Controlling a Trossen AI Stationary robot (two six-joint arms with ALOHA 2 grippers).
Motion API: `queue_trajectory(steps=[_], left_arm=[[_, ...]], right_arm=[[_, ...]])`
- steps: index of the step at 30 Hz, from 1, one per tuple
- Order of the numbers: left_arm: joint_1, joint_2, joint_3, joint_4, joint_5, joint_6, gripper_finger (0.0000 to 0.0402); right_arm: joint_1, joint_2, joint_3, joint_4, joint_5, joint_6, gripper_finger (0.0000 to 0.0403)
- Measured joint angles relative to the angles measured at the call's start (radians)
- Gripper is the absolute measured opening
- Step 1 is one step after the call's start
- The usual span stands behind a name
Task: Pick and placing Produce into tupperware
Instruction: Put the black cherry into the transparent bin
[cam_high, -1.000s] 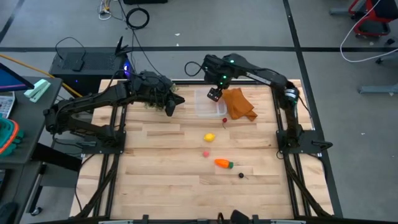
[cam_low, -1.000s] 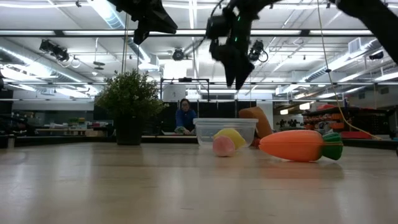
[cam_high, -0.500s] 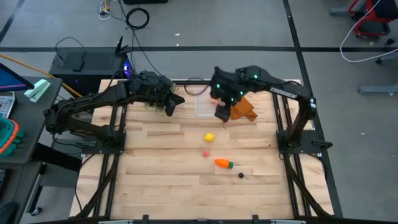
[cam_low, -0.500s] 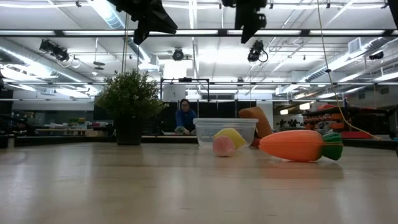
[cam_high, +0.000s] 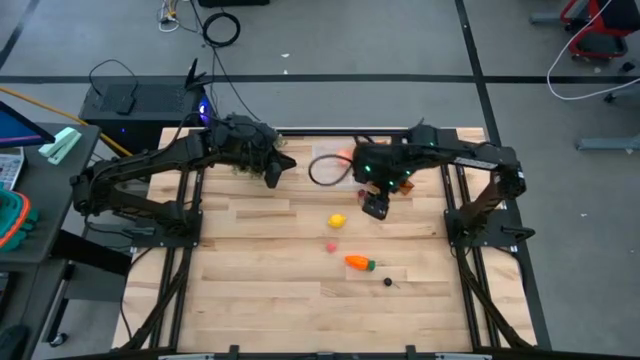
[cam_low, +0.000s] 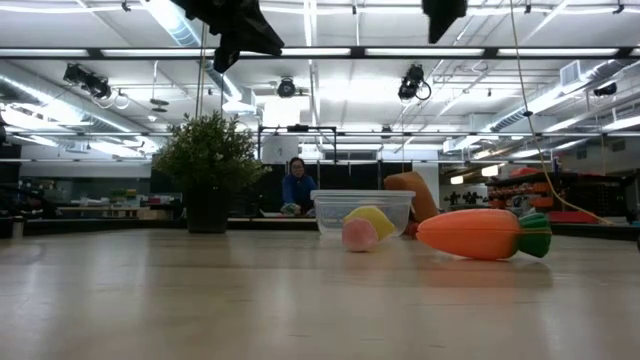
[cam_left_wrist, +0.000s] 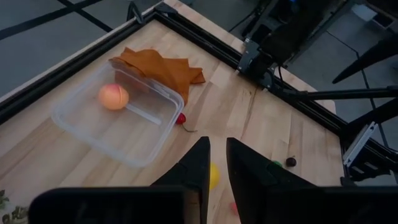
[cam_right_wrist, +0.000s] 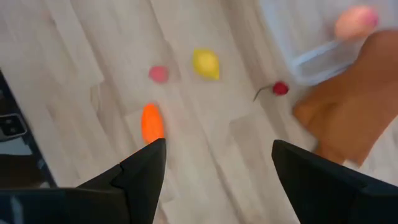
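Produce lies scattered across a wooden desk (cam_high: 260, 290), nearest the front edge a tiny dark berry (cam_high: 388, 282) and an orange carrot (cam_high: 357, 262) with a green top. Beyond them toward the centre sit a small pink fruit (cam_high: 331, 246) and a yellow lemon (cam_high: 337, 221). The right gripper (cam_high: 374, 207) hangs above the desk just past the lemon, fingers spread wide and holding nothing. A red cherry (cam_left_wrist: 181, 118) rests just beside the clear tupperware (cam_left_wrist: 118, 115), which stands near the far edge with one peach-pink fruit (cam_left_wrist: 113, 96) inside. An orange cloth (cam_left_wrist: 158, 68) lies crumpled against the box's right side. The left gripper (cam_high: 272, 172) hovers over the far left of the desk, its fingers nearly together with only a narrow gap, empty
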Motion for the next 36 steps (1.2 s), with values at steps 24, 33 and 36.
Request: queue_trajectory(steps=[24, 33, 36], left_arm=[[0.0, -0.001, 0.0, -0.009, 0.002, 0.033, 0.0059], [0.0, -0.001, 0.0, -0.009, 0.002, 0.024, 0.0053], [0.0, -0.001, 0.0, -0.009, 0.002, 0.025, 0.0053]], right_arm=[[0.514, -0.407, -0.94, 0.534, -0.008, 0.657, 0.0258], [0.617, -0.317, -1.06, 0.757, 0.007, 0.671, 0.0268], [0.628, -0.274, -1.078, 0.837, 0.013, 0.641, 0.0276]])
